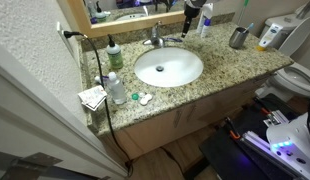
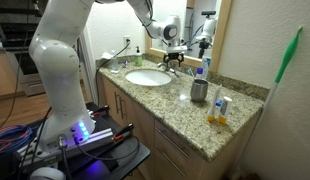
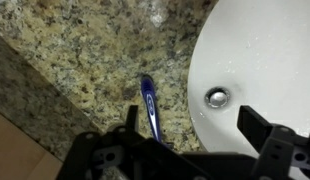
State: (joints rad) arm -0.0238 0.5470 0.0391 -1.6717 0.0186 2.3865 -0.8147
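Wide-open gripper over the vanity, nothing picked up yet.
In an exterior view, the black two-finger gripper (image 1: 192, 14) hangs behind the white oval sink (image 1: 168, 67) in a speckled granite counter (image 1: 220, 62). In an exterior view, a bathroom with a wall mirror (image 2: 202, 20). Wrist view: the slim blue plastic handle (image 3: 148, 105) lies untouched on the granite beside the basin, beneath the spread jaws.

A home bathroom is shown. A speckled granite surface (image 1: 220, 65) is fitted with an oval white sink (image 1: 168, 67) and a faucet (image 1: 155, 38), and a mirror (image 1: 125, 8) is mounted on the wall behind them. Wooden cabinet doors (image 1: 180, 120) are seen beneath. A toilet (image 1: 295, 78) is placed just beside the surface. A soap bottle (image 1: 114, 55), a metal cup (image 1: 238, 38) and a blue toothbrush (image 3: 149, 105) are kept beside the sink.
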